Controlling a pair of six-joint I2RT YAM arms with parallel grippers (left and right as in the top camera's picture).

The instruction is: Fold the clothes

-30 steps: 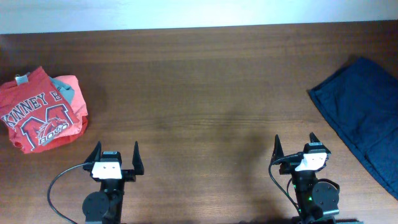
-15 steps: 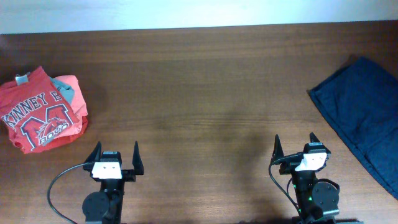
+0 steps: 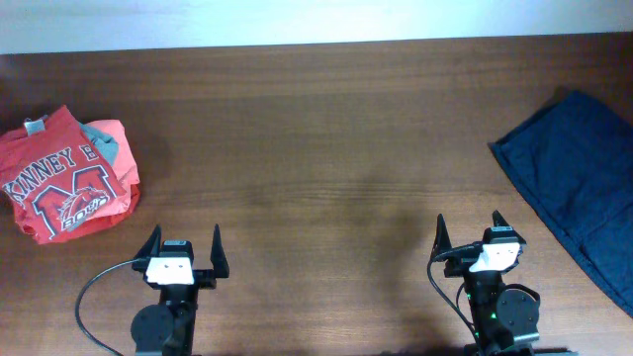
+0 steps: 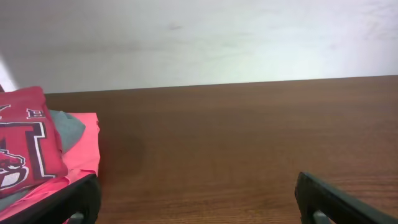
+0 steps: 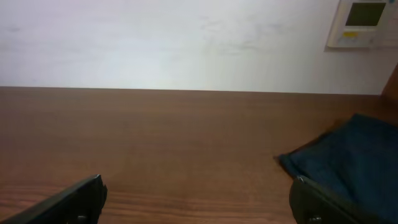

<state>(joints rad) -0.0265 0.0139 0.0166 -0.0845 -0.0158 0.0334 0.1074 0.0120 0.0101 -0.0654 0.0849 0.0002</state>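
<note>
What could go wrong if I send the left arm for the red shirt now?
The red T-shirt lies on a grey top and a coral garment; the open left pincer might catch those layers too. The shirt sits far from the right pincer, so dragging it toward the middle could bunch it.

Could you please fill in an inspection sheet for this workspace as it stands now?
Surface: brown wooden table, bare across the middle.
Job's things: red-orange KINNEY T-shirt, folded at the far left, lying on a grey top and a coral-pink garment.
Clutter: dark blue cloth at the right edge.
Grippers: left end effector and right end effector both open, empty, at the near edge.
Cables: black cable loops by the left arm base; thin cable by the right base.
Surroundings: white wall; wall panel in the right wrist view.
</note>
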